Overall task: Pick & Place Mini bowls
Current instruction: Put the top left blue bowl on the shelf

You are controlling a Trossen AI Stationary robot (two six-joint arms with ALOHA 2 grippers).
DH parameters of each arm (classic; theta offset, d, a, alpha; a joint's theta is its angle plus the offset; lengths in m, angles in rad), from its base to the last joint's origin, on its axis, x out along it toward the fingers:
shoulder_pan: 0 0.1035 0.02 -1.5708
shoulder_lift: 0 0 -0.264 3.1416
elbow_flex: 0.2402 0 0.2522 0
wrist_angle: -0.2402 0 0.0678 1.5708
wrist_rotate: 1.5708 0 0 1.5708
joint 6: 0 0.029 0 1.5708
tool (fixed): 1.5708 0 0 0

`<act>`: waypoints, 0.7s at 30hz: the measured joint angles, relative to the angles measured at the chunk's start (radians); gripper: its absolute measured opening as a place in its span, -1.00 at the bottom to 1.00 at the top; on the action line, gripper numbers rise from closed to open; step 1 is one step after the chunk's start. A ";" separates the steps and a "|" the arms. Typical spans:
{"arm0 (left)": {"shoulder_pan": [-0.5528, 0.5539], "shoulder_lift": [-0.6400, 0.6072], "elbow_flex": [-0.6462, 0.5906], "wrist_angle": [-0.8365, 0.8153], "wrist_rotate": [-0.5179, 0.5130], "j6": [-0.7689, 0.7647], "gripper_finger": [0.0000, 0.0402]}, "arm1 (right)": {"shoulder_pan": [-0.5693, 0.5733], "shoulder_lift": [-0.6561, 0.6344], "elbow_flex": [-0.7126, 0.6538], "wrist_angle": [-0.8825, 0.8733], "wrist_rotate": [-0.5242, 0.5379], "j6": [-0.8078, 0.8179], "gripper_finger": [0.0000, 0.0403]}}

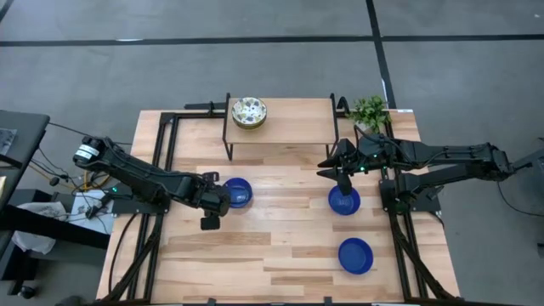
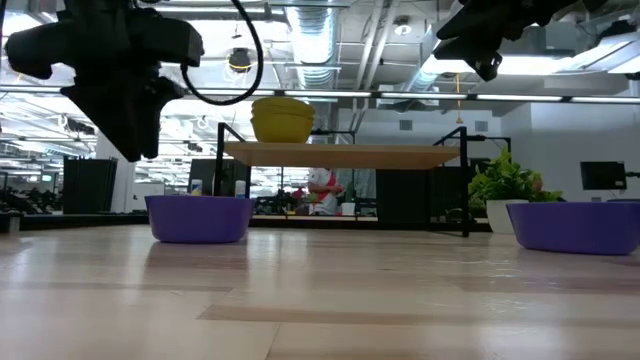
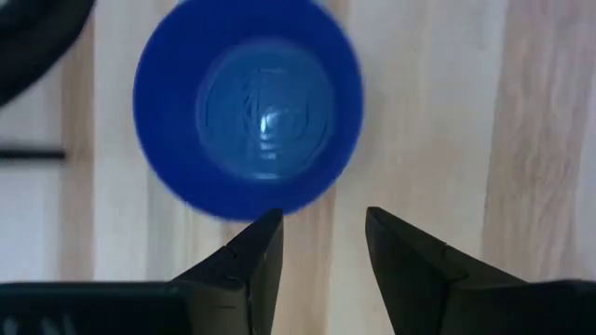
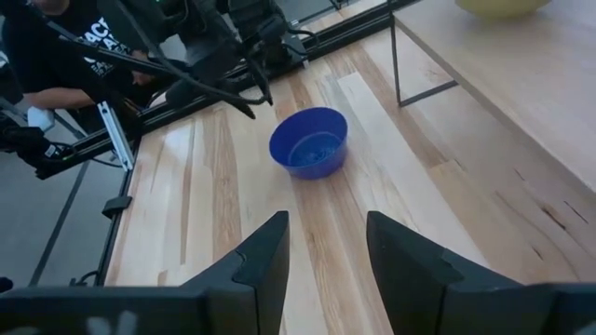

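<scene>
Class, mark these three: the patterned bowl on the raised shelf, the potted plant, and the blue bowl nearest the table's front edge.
Patterned bowl (image 1: 249, 111), high view, its speckled inside.
Potted plant (image 1: 369, 110), high view, its leaves.
Blue bowl nearest the front edge (image 1: 355, 255), high view, its inner base.

Even, bright overhead light — the blue bowl (image 3: 248, 107) blurs softly at its edges, shadows faint.

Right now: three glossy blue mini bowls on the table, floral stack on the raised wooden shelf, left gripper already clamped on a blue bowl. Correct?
Not quite. The left gripper is open and empty beside its glossy blue mini bowl, as the left wrist view shows. The rest holds: three blue bowls on the table, floral stack on the raised wooden shelf.
</scene>
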 joint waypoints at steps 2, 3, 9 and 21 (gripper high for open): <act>0.000 0.000 0.000 -0.001 0.000 0.114 -0.24 | 0.000 0.000 0.000 0.000 0.000 0.000 -0.34; 0.000 0.000 0.000 -0.002 0.000 0.170 -0.24 | 0.000 0.000 0.000 0.000 0.000 0.000 -0.34; 0.000 0.000 0.000 0.006 0.001 0.375 -0.24 | 0.000 0.000 0.000 0.000 0.000 0.000 -0.33; 0.065 0.000 0.000 0.107 0.061 0.396 -0.24 | 0.000 0.000 0.000 0.003 0.000 0.000 -0.33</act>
